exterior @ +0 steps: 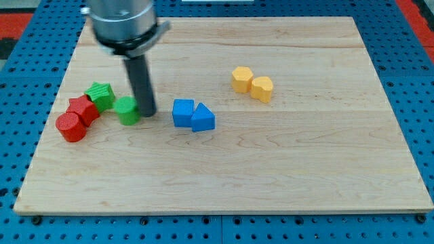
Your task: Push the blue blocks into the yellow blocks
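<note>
A pale wooden board fills most of the view, its grain running left to right, and it lies on a blue perforated base that shows along the left, right and near edges. A strip of red shows in the far right corner.

The arm has no jaws (it ends in a plain dark rod hanging from a grey cylinder), so it holds nothing. My tip stands on the board, touching or just beside the right side of the green cylinder.

The blue cube and the blue wedge sit touching each other near the board's middle, just right of my tip and apart from it. The yellow blocks lie farther off and to the right, well apart from the blue pair: a yellow block with angled sides and a yellow heart, touching.

At the left, a green star sits behind a red star, with a red cylinder nearest of that cluster.
</note>
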You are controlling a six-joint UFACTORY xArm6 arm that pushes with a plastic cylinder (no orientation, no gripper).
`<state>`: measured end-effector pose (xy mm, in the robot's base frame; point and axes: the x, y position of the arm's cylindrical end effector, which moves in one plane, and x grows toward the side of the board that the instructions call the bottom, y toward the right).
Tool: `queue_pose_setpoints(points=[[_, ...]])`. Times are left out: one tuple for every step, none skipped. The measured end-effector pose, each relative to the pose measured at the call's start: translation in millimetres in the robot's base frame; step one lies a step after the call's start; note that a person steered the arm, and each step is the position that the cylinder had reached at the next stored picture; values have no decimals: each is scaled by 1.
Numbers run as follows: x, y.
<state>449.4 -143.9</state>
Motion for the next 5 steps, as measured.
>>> queue_pose_setpoints(points=[[3, -7], [27, 43], [28, 117], [-1, 178], [-21, 216]])
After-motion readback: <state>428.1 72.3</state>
